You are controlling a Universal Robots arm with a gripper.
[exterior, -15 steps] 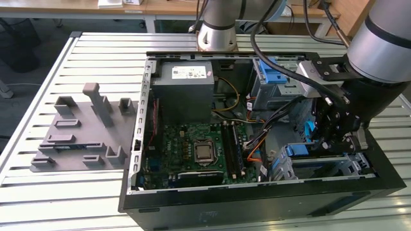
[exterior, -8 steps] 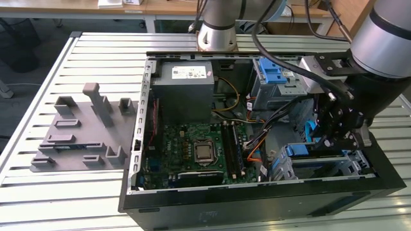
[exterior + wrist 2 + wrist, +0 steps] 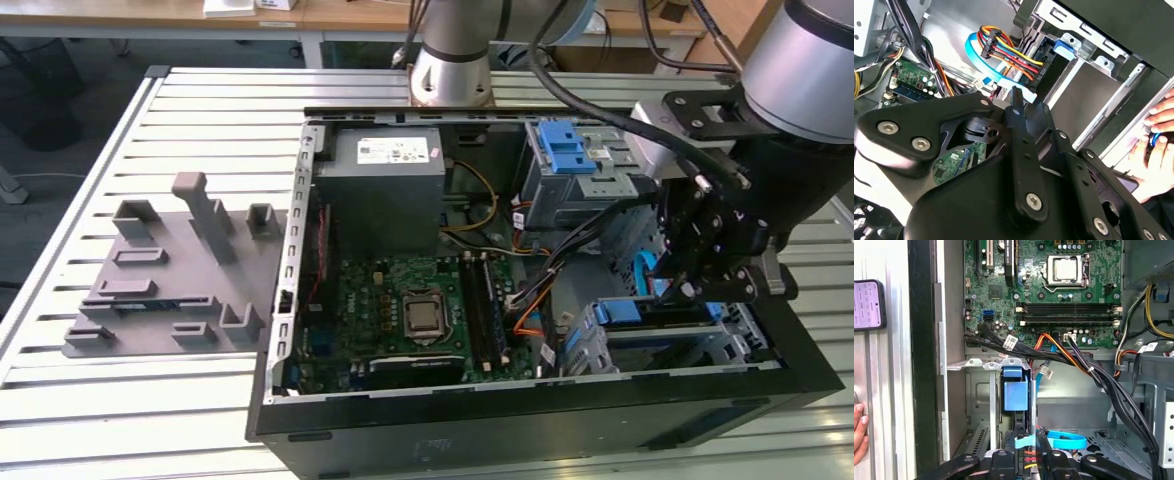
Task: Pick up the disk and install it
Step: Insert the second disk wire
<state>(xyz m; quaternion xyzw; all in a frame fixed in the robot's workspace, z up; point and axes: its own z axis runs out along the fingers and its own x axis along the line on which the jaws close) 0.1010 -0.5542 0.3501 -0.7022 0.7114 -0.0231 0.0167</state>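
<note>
Nearest to us, the black front wall of the open computer case [image 3: 534,425] is running across the bottom of the exterior view, with the case lying on a slatted metal worktop [image 3: 80,400]. Starting at the exterior view's left, a grey moulded fixture [image 3: 174,280] is sitting beside the case. Inside the case we are seeing the green motherboard [image 3: 400,310], with the grey power supply [image 3: 380,185] beyond it, and then a drive cage topped by a blue latch [image 3: 567,150].

At the exterior view's right, the arm is reaching over from its base [image 3: 447,60] at the far side of the worktop. It is pointing its wrist straight down, so the gripper [image 3: 701,290] is hanging inside the drive bay corner.

In the first wrist view, the disk [image 3: 1015,392] is standing edge-on in the bay, blue carrier outward. The gripper [image 3: 1027,447] appears to be clamping it from both sides. We are judging this to be the installing step, with the disk partly into its slot. Seating it is calling for a push square to the bay rails, clear of the cable bundle [image 3: 1094,375].

A person's hand [image 3: 1156,145] is resting on the case's outer edge in the second wrist view.
</note>
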